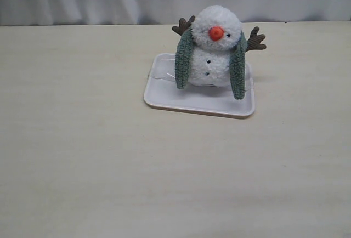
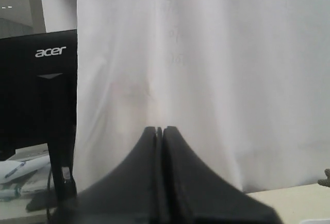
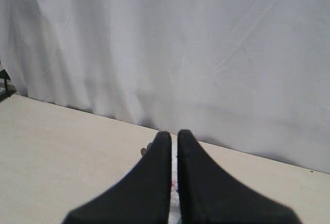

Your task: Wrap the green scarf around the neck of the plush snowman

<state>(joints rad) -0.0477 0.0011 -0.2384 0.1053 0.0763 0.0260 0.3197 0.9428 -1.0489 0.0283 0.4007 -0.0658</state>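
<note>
Scarf [image 1: 184, 58] is draped behind snowman [image 1: 214, 62] on tray [image 1: 164, 96], both ends hanging vertical down the front, uncrossed; left gripper [image 2: 160, 131] and right gripper [image 3: 174, 134] are pinched closed and empty, neither clearly nearer.

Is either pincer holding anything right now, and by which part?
Nothing. The left pincer and right pincer are shut and empty; the green scarf is untouched.
</note>
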